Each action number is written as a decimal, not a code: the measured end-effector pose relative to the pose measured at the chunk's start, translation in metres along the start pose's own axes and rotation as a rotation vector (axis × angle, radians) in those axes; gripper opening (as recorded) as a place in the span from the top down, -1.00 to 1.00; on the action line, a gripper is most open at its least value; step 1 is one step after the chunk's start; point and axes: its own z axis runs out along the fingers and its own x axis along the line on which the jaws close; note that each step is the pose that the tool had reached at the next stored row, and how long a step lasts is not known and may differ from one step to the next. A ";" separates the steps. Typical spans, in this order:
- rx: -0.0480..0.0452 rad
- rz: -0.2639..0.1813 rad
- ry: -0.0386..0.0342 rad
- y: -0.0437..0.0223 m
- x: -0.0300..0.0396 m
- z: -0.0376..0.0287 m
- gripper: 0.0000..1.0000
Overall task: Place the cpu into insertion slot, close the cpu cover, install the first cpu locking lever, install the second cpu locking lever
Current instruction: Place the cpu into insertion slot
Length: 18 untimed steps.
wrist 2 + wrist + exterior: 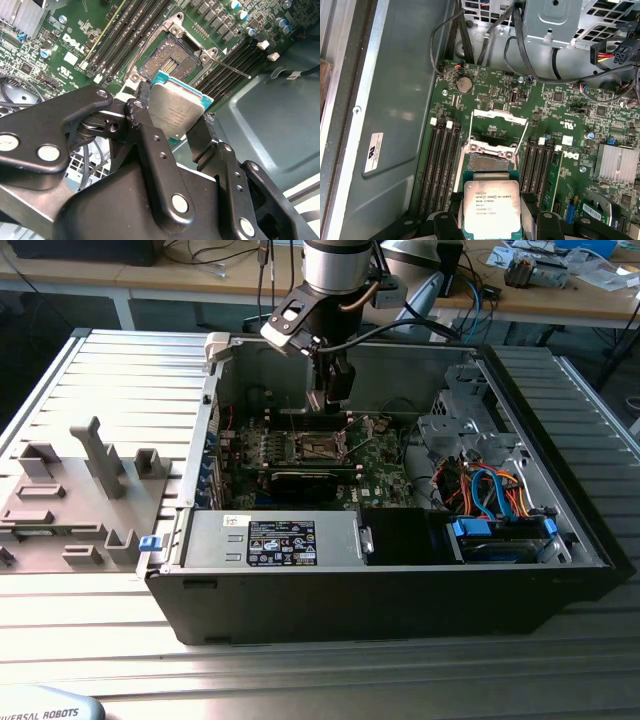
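Claw grips flat square silvery cpu | insertion slot dark, metal-rimmed, uncovered

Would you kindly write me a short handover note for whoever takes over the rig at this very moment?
The gripper is shut on the cpu, holding it by its edges above the motherboard, near the socket.
The insertion slot is empty and uncovered; the cpu cover is swung open.
Done: cpu in the grip over the board.
Left: cpu not yet seated, cover not closed, locking levers not yet closed.
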 end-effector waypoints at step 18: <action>-0.0003 0.016 -0.0006 0.0000 0.0000 0.0000 -0.08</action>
